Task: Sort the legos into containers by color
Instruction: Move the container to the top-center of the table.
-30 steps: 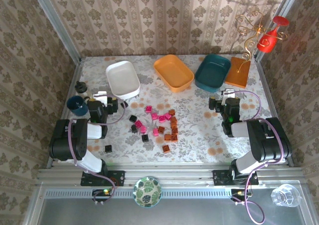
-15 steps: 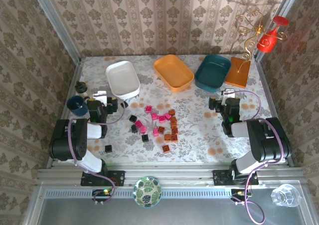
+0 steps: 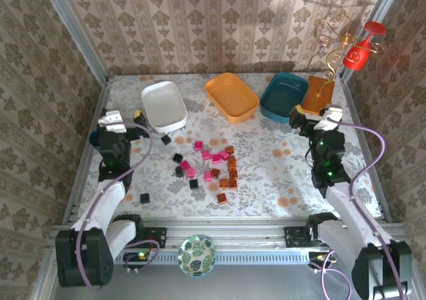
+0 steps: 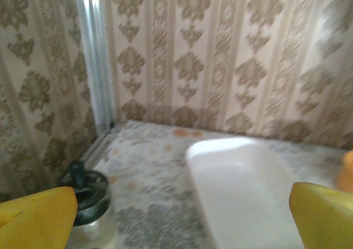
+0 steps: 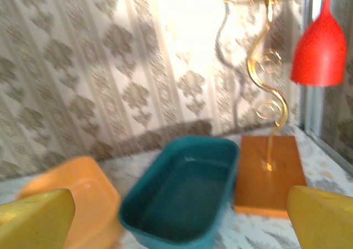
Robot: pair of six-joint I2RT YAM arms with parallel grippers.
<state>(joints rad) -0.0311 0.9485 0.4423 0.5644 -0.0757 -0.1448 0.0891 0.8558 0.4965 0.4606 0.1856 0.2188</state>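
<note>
From the top external camera, we saw three trays ranged along the far side of the table [image 3: 266, 180]: the white tray [image 3: 163, 105] at 11 o'clock, the orange tray [image 3: 231, 96] at 12 and the dark teal tray [image 3: 283, 95] at 1. The legos [image 3: 210, 163] lay loose on the tabletop near its middle, with pink, black and brown-orange mixed in one cluster. One black block [image 3: 144, 197] sat apart at 8 o'clock of the cluster. The left gripper [image 3: 136, 124] hung at 9 o'clock of the table, near the white tray. The right gripper [image 3: 303, 120] hung at 3 o'clock, near the teal tray and the orange square stand [image 3: 316, 95].

Through the left wrist camera, we saw the yellow fingertips [image 4: 36, 216] spread wide and gripping nothing. The white tray lay ahead at 1 o'clock and a dark-lidded jar [image 4: 88, 191] at 9.

Through the right wrist camera, the fingertips [image 5: 322, 216] were likewise spread and empty. The teal tray lay ahead at 12, the orange tray at 10, and the stand with its gold wire [image 5: 270, 94] at 2, a red glass [image 5: 321, 50] above it
</note>
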